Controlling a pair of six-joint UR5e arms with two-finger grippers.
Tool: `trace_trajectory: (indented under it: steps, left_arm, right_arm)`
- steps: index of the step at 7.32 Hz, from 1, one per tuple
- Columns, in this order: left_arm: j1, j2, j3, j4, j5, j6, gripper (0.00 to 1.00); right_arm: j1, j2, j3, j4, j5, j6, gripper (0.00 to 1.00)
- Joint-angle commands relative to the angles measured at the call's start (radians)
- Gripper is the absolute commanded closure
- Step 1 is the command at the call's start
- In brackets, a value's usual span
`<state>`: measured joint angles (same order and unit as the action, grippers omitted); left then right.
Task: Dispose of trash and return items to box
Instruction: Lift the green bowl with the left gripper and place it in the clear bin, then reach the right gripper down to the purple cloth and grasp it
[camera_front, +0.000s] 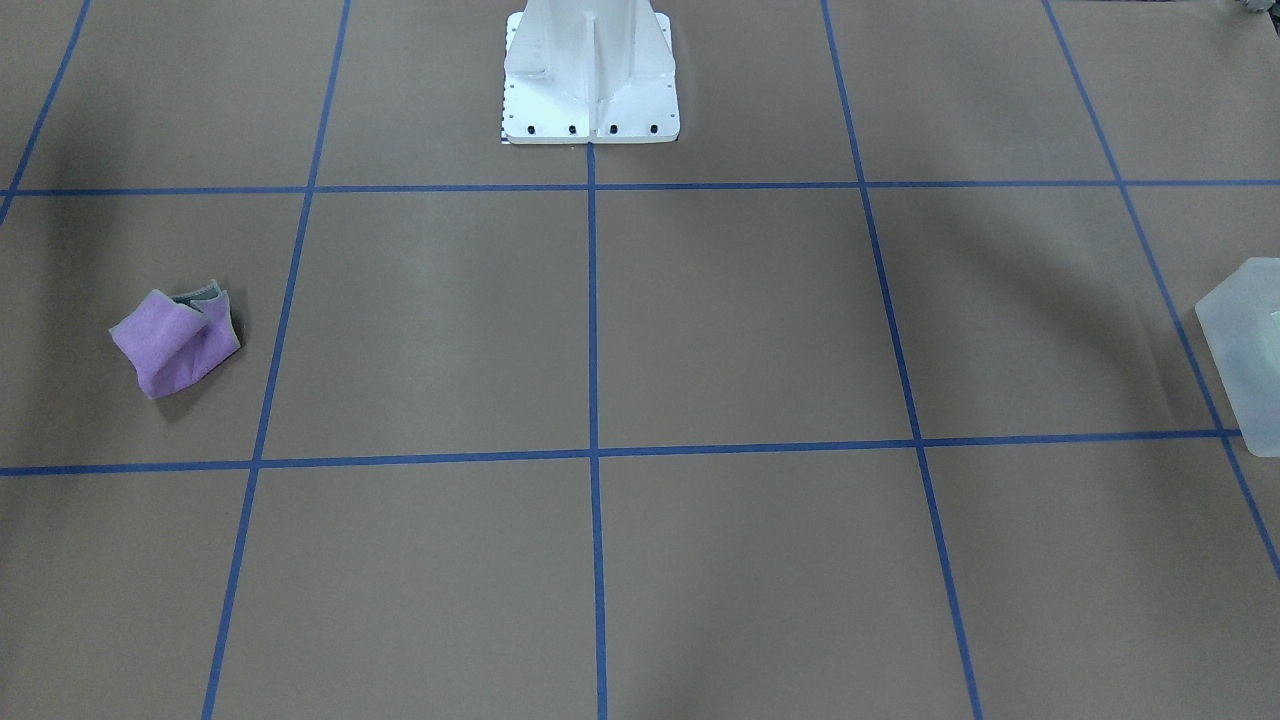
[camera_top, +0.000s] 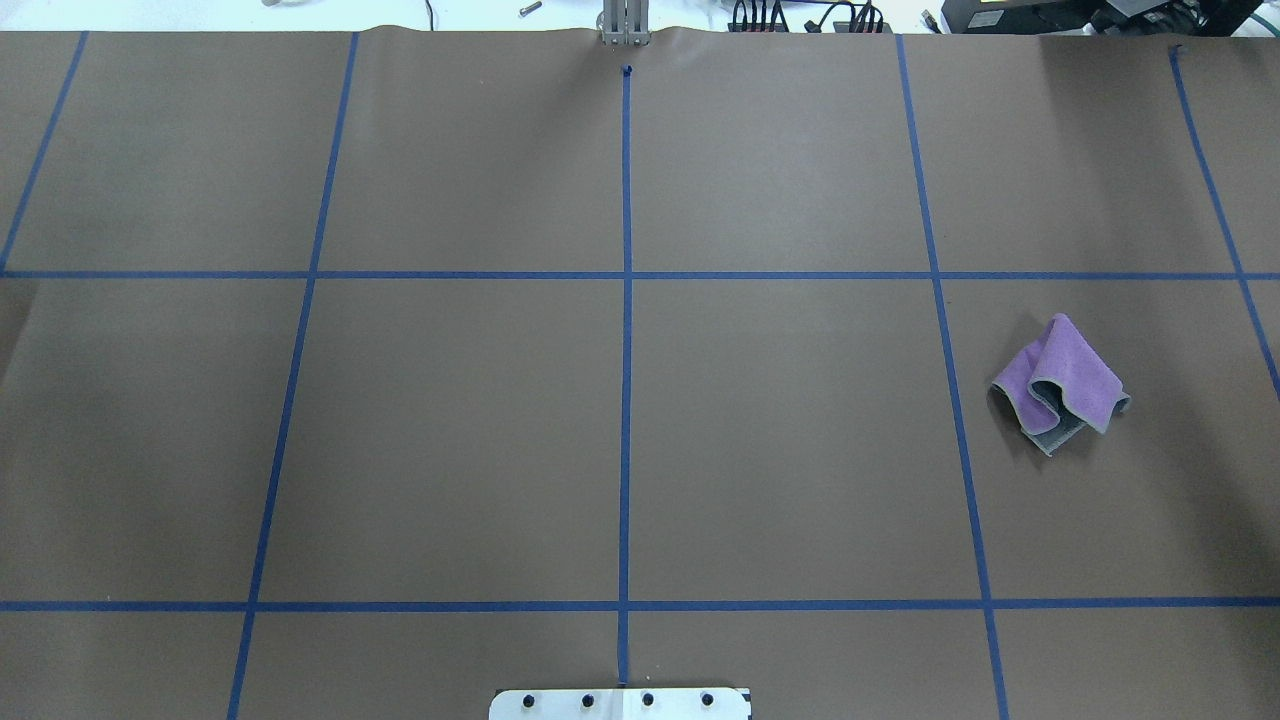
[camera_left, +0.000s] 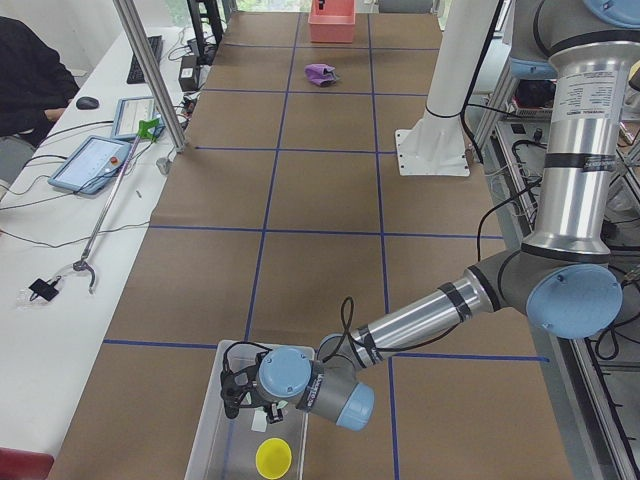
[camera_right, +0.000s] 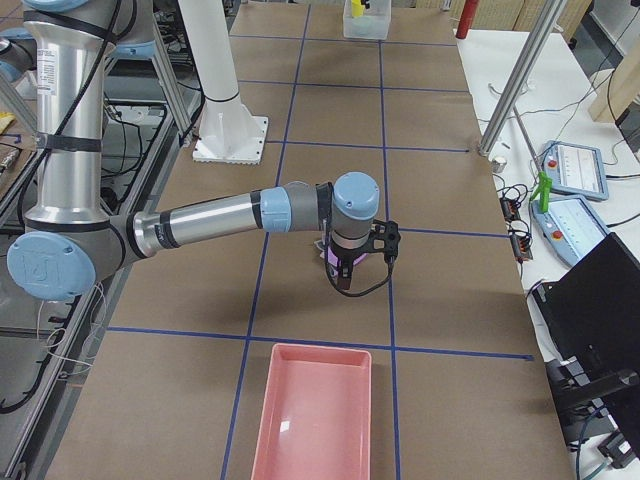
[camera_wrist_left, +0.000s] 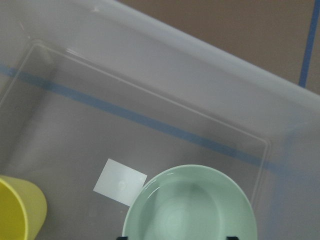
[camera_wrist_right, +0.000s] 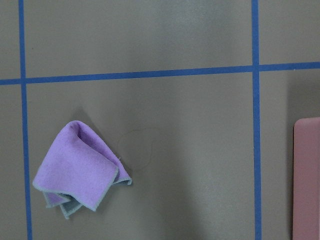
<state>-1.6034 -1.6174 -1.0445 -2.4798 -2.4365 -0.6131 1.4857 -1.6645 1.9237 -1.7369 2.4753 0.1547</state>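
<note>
Left wrist-mounted view: the bowl (camera_wrist_left: 190, 205) is seen inside the box (camera_wrist_left: 200, 65), at the counter's (camera_wrist_left: 225, 25) left edge. Left pincer (camera_left: 238, 388) is at the bowl and right pincer (camera_right: 352, 270) is empty. Release should be made low, clear of the cup (camera_wrist_left: 17, 210).

Both the left arm (camera_left: 420, 318) and the right arm (camera_right: 200, 222) are built of silver tubes, capped at the joints by pale blue discs (camera_left: 570, 300). A printed label (camera_left: 585, 95) is noted on the left one. A black cable (camera_left: 347, 335) is looped at the wrist. The left gripper (camera_left: 235, 392) is black. The white pedestal (camera_front: 590, 90) is fixed by black bolts (camera_front: 572, 129).
</note>
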Motion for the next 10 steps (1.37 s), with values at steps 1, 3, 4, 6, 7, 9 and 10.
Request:
trace_trajectory:
  steps: [1, 3, 4, 6, 7, 9, 10]
  left_arm:
    - [-0.045, 0.007, -0.172, 0.108, -0.003, 0.004, 0.03]
    - [-0.04, 0.031, -0.328, 0.168, 0.011, 0.006, 0.08]
    - [-0.024, 0.034, -0.409, 0.259, 0.019, 0.059, 0.04]
    - [0.009, 0.109, -0.576, 0.462, 0.234, 0.267, 0.02]
    - [0.038, 0.14, -0.679, 0.551, 0.252, 0.28, 0.02]
    - [0.051, 0.177, -0.755, 0.605, 0.252, 0.279, 0.02]
    - [0.053, 0.177, -0.756, 0.605, 0.251, 0.277, 0.02]
  right_arm:
    - [-0.027, 0.006, 0.018, 0.0, -0.006, 0.032, 0.0]
    - [-0.041, -0.003, 0.02, 0.007, -0.036, 0.043, 0.0]
    - [-0.041, -0.003, 0.024, 0.007, -0.05, 0.046, 0.0]
    - [-0.056, -0.011, 0.04, 0.01, -0.061, 0.084, 0.0]
    - [-0.108, -0.009, 0.085, 0.013, -0.061, 0.127, 0.0]
    - [-0.255, 0.012, 0.036, 0.132, -0.1, 0.265, 0.0]
    - [-0.322, 0.049, -0.065, 0.26, -0.102, 0.334, 0.0]
